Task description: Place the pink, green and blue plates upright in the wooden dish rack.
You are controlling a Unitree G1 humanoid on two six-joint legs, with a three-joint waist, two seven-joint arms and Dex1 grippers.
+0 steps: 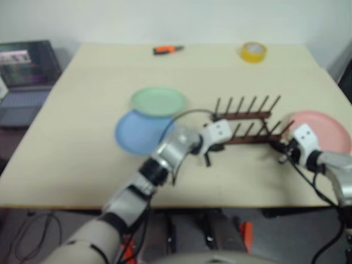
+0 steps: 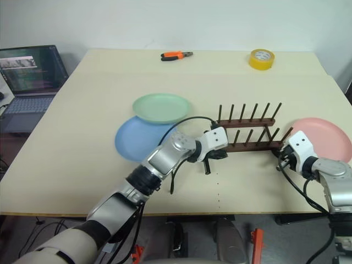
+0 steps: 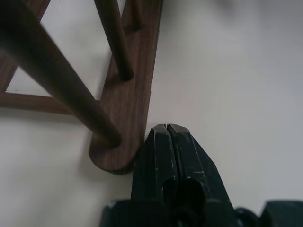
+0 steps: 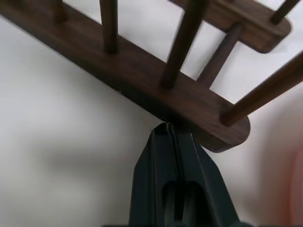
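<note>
Rack, dark brown wooden pegged dish rack [image 2: 248, 133], sits between your grippers: left gripper [image 3: 166, 130] pressed together just beside its near rail end, right gripper [image 4: 166, 126] likewise, tips at the opposite end.

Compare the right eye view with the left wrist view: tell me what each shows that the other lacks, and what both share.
Right eye view alone: the green plate overlapping the blue plate, the pink plate flat beyond the rack's far end, a yellow tape roll, orange pliers, a laptop, and the right pincer.
Left wrist view alone: the rack rail's rounded end close up, with the shut fingertips beside it.
Shared: the wooden dish rack, the left pincer, the table.
</note>
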